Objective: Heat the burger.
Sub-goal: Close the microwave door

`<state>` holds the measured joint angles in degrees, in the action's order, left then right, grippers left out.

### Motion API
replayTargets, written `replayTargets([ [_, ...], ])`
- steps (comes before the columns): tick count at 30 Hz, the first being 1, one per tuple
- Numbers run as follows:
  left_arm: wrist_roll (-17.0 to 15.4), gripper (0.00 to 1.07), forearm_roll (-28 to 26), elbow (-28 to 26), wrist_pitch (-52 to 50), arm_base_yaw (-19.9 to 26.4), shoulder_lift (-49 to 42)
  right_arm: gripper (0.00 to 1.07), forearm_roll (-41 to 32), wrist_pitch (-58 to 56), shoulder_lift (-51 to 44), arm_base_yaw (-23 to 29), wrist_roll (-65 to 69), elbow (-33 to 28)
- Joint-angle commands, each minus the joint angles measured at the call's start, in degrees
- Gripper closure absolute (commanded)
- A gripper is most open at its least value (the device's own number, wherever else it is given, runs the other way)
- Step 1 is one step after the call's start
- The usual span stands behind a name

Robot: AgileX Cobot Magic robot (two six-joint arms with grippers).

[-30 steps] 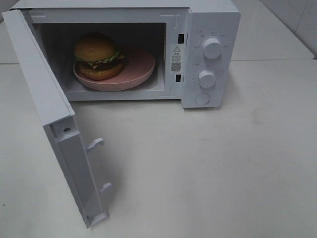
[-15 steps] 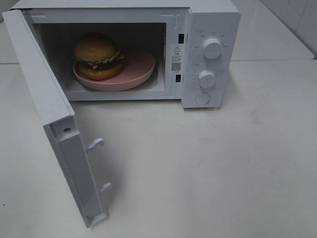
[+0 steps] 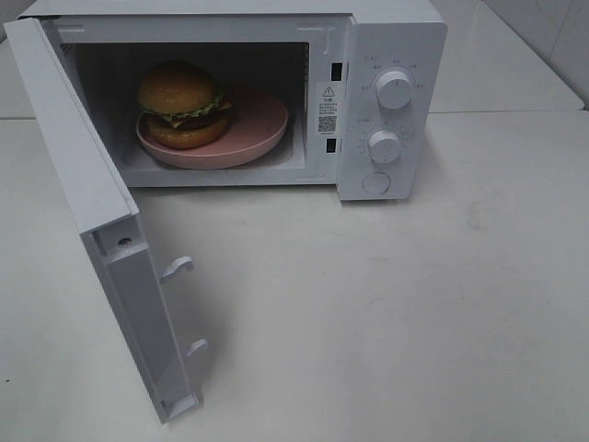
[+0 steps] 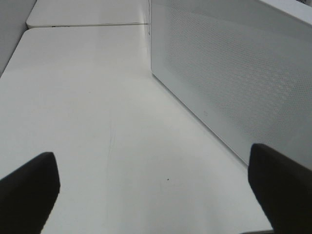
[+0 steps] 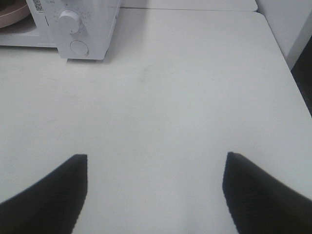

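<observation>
The burger (image 3: pixel 181 103), with its glossy brown bun and lettuce frill, rests on a pink plate (image 3: pixel 259 129) inside the white microwave (image 3: pixel 396 55). The microwave door (image 3: pixel 87 198) hangs wide open toward the front left. Neither arm shows in the high view. In the left wrist view my left gripper (image 4: pixel 153 187) stands open over bare table, beside the door's perforated outer face (image 4: pixel 229 73). My right gripper (image 5: pixel 155 187) is open too, empty, above the table some way in front of the microwave's control panel (image 5: pixel 80 27); a sliver of the plate (image 5: pixel 12 12) shows there.
Two dials (image 3: pixel 395 88) and a round button (image 3: pixel 375 183) sit on the microwave's right panel. The white table (image 3: pixel 414 313) spreads in front and to the right. The open door takes up the front left. A table seam (image 4: pixel 87 25) runs behind the door.
</observation>
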<state>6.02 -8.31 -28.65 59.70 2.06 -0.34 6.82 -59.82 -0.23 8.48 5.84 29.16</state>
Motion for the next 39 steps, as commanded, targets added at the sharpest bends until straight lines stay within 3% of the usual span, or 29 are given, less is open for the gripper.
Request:
replayTargets([
  [1,0.00,0.06,-0.06,0.17,-0.17,-0.29,-1.09,0.34,-0.06,0.29,-1.60,-0.46,0.52,0.00],
  [30,-0.29,0.07,-0.74,-0.52,-1.26,-0.29,-0.97,0.34,-0.06,0.29,-1.60,-0.46,0.52,0.00],
  [35,-0.23,0.11,-0.29,-1.49,-3.90,-0.29,0.00,0.34,-0.06,0.29,-1.60,-0.46,0.52,0.00],
  [39,-0.23,0.21,-0.17,-1.55,-7.56,-0.29,4.76,0.34,-0.06,0.29,-1.60,-0.46,0.52,0.00],
])
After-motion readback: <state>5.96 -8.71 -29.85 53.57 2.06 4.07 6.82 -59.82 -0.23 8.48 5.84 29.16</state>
